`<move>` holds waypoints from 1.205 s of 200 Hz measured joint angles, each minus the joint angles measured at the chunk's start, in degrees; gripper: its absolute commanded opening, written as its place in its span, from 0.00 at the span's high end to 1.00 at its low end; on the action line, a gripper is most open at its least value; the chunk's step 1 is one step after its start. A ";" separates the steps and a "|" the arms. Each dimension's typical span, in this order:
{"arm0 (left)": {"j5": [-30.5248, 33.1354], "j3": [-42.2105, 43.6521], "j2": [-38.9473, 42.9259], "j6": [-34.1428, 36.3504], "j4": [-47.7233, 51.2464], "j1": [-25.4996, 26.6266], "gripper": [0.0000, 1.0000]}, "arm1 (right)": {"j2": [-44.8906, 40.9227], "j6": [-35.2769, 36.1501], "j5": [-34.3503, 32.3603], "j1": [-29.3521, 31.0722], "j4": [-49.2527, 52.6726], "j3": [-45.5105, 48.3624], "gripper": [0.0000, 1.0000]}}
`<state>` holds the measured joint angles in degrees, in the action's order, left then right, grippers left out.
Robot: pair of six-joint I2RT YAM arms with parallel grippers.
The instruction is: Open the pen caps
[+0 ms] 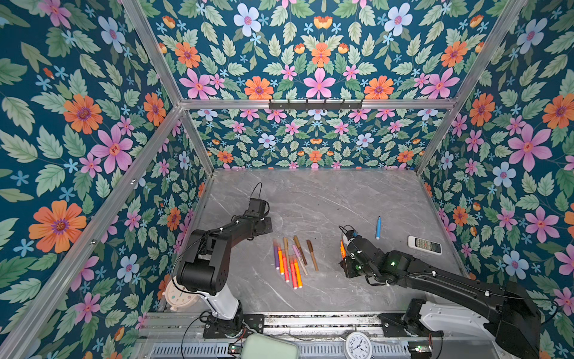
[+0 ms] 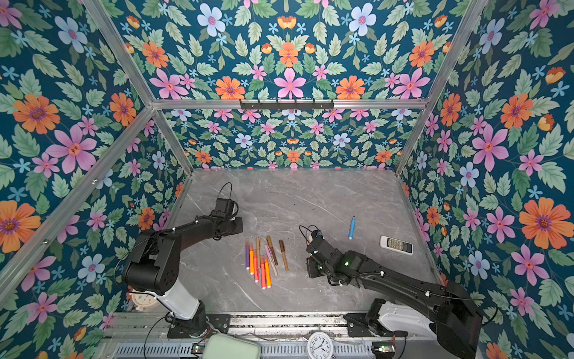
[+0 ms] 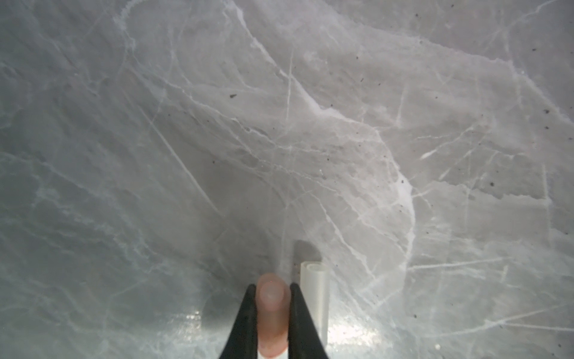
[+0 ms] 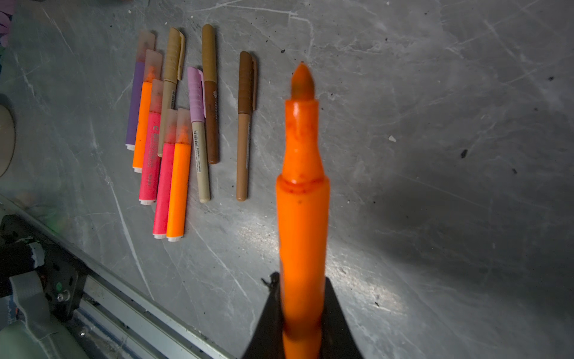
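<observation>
Left end effector: my left end effector (image 3: 271, 285) is pinched nearly closed on a short, stubby, translucent pinkish plastic cap (image 3: 271, 303). The cap's rounded end pokes out past my black tapered fingers (image 3: 245, 317).
Right end effector: my right end effector (image 4: 301, 278) is clamped tight around the barrel of a smooth orange plastic felt-tip pen (image 4: 302, 202).
Held pen axis: it runs straight out from between my fingers. The bare, cone-shaped felt tip (image 4: 302, 82) leads, with no cap on it.
Pens on worktop: a loose row of capped pens (image 1: 290, 261) lies side by side between my two arms, in purple, orange, pink, beige and brown. Their long axes run near to far, with the caps at the far ends.
Cap textures: some are frosted and see-through, others ribbed and opaque with clips.
Light blue pen: a light blue pen (image 1: 378, 227) lies alone, well apart from the row and near a white remote control (image 1: 424, 245).
Worktop: a grey veined marble-look worktop (image 1: 326, 199), glossy and speckled with dark specks.
</observation>
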<state>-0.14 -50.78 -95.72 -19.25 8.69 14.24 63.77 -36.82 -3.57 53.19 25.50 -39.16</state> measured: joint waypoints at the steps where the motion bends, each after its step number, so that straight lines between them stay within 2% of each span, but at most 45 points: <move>1: 0.00 0.00 0.00 0.00 0.00 0.00 0.83 | 0.00 0.00 0.00 0.00 0.02 0.00 1.00; 132: -1.20 -0.15 -0.07 0.02 0.33 -0.02 0.74 | -0.52 0.00 -0.02 0.00 0.87 -0.81 1.00; 151: -1.25 -0.26 -0.35 0.02 0.31 -0.02 0.74 | 0.15 -0.02 0.00 -0.04 0.98 -1.51 1.00; 198: -1.42 -0.52 -0.33 0.02 0.31 -0.02 0.66 | 0.83 0.52 0.42 -1.75 1.97 -4.04 1.00; 241: -1.44 -0.68 -0.33 0.02 0.33 -0.02 0.66 | 1.07 2.58 0.17 -2.56 4.46 -7.76 1.00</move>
<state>-1.58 -51.46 -96.05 -19.22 9.02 14.22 64.84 -34.24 -3.40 50.63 29.95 -46.92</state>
